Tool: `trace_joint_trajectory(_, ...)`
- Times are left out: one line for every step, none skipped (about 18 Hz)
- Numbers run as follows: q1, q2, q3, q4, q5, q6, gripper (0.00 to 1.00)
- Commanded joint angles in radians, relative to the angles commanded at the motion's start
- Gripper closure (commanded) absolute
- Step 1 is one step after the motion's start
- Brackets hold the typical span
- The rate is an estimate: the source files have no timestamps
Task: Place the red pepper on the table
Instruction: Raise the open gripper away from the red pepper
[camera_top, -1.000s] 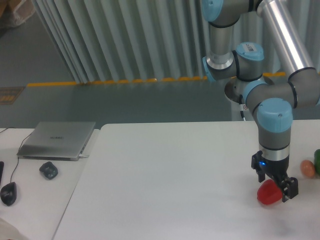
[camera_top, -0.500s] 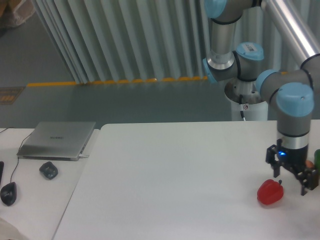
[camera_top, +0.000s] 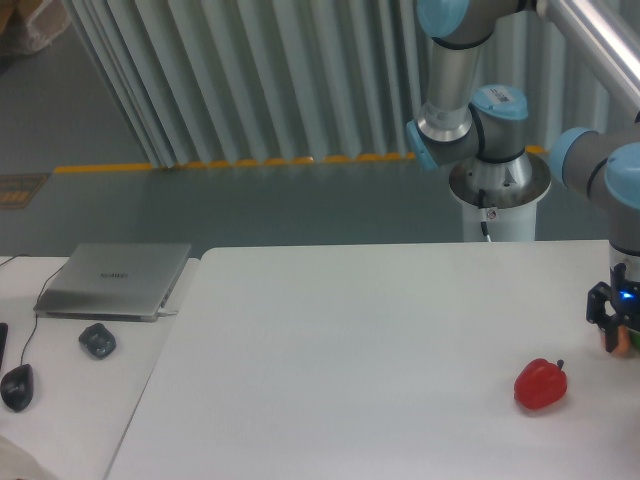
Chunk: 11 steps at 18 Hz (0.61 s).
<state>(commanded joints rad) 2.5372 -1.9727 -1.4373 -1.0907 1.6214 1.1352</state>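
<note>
While nothing touches it, the pepper (camera_top: 540, 384) sits on the table (camera_top: 350, 360) toward the right side, a little in from the near edge. It lies tipped over rather than upright: its short dark stem (camera_top: 559, 364) sticks out at the upper right, so its axis runs from lower left to upper right, pointing roughly toward the right edge of the table. The body is lumpy and nearly as wide as it is long, so no long axis stands out beyond that stem line. Its glossy red skin shows a pale highlight on top. Up and to the right of it, near but apart, the gripper (camera_top: 619, 322) hangs well above the table at the very right edge of the view, a small blue light glowing on its body. Only its left part is in view, and its fingers are spread. An orange thing (camera_top: 624, 342) shows just behind the gripper, mostly hidden. Behind the table stands the arm's white pedestal (camera_top: 498, 205). On the adjoining desk (camera_top: 60, 400) at far left lie a closed laptop (camera_top: 115, 280) and two mice (camera_top: 97, 341), one near the laptop, the other further left by the edge.
</note>
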Motion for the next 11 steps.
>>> trace_joint_trajectory(0.000,0.000,-0.005,0.000,0.002,-0.002,0.00)
trace_joint_trajectory(0.000,-0.002,-0.005,0.000,0.002,0.000,0.00)
trace_joint_trajectory(0.002,0.000,-0.002,0.000,0.002,0.003,0.00)
trace_joint_trajectory(0.002,0.002,0.000,0.000,0.000,0.002,0.00)
trace_joint_trajectory(0.003,0.002,0.005,0.000,0.000,0.003,0.00)
trace_joint_trajectory(0.006,0.002,0.008,0.000,0.000,0.000,0.00)
trace_joint_trajectory(0.014,0.002,0.009,0.000,-0.002,0.001,0.00)
trace_joint_trajectory(0.023,0.002,0.009,0.000,-0.002,0.001,0.00)
trace_joint_trajectory(0.026,0.002,0.011,0.005,-0.003,0.003,0.00)
trace_joint_trajectory(0.031,0.000,0.009,0.009,-0.003,0.003,0.00)
trace_joint_trajectory(0.031,-0.002,0.008,0.009,-0.002,0.003,0.00)
